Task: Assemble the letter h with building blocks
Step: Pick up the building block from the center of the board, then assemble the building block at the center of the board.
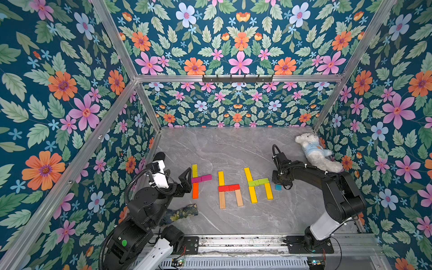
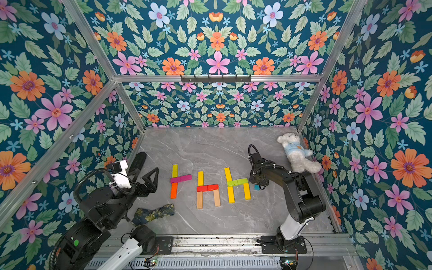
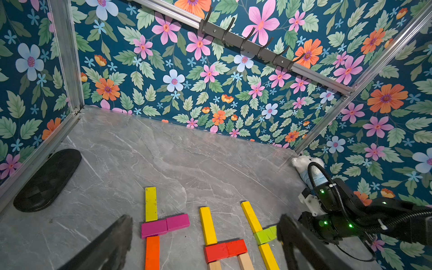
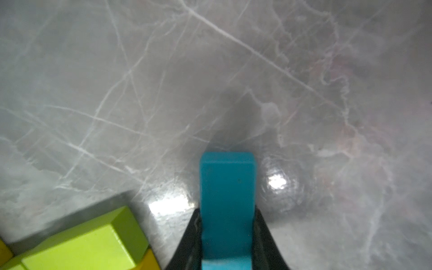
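Blue block (image 4: 228,182) lies pinched in the right end effector (image 4: 228,217), long axis pointing ahead; left end effector (image 1: 186,181) gapes empty.

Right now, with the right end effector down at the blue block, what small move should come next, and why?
Probably lift the blue block straight up. The right end effector has its fingers against both its sides, and the h with the magenta bar lacks its short leg, so the block likely belongs there.
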